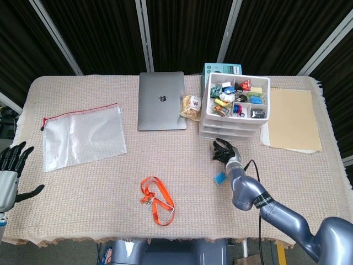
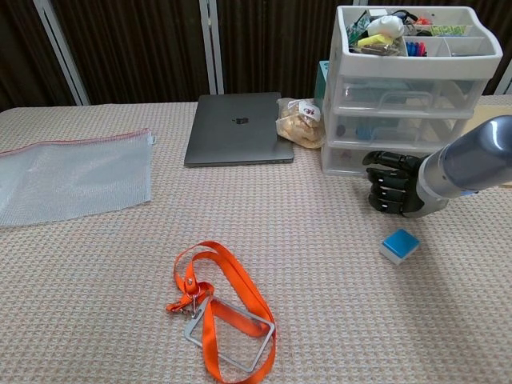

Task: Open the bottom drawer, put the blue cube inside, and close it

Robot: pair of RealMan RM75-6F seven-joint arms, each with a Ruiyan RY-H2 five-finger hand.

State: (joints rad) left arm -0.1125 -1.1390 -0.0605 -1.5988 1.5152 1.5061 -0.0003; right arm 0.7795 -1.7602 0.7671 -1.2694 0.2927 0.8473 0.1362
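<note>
Blue cube (image 2: 399,245) sits on the woven cloth of the bench (image 2: 96,304), just in front of your right hand (image 2: 392,185) and apart from it. That hand has its dark fingers curled in with nothing in them, hovering right at the front of the bottom drawer (image 2: 352,159) of the white drawer unit (image 2: 412,88); you cannot tell from either view whether it touches the drawer face. All the drawers look closed. Your left hand (image 1: 11,171) hovers above the bench's left edge, fingers spread and holding nothing. An orange lanyard (image 2: 220,308) lies near the front, a clear zip pouch (image 1: 83,135) to the left, and a closed laptop (image 1: 161,100) beside the drawer unit.
</note>
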